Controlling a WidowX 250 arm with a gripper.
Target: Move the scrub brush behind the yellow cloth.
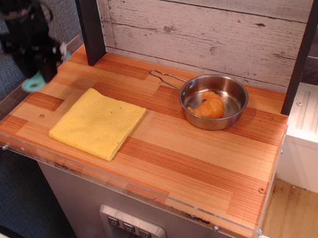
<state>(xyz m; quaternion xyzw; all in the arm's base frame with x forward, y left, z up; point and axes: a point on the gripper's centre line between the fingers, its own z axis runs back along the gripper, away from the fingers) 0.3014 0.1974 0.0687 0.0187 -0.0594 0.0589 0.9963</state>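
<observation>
Fingers (pixel 39 69) of the black robot gripper (pixel 37 72) are pinched on the small light-teal plastic scrub brush (pixel 33 83), which hangs clear of the tabletop at the far left of the scene; motion blur smears the gripper, so the exact line of the fingertips is hard to make out. Only the brush's looped handle end shows below the fingers, with a sliver of teal and white poking out at their right side; its bristle head is mostly hidden behind the gripper body.

Below and to the right of the fingers, the flat square yellow cloth (pixel 98 124) lies on the striped wooden tabletop (pixel 204 159), well apart from the brush and not touching it. Farther right sits the round steel pan (pixel 214 101) with its thin wire handle (pixel 165 78) pointing back toward the fingers, and inside it rests an orange lumpy pastry-like object (pixel 208 105). Just right of the gripper and behind it, a dark upright post (pixel 90 27) stands against the whitewashed plank wall (pixel 207 26).
</observation>
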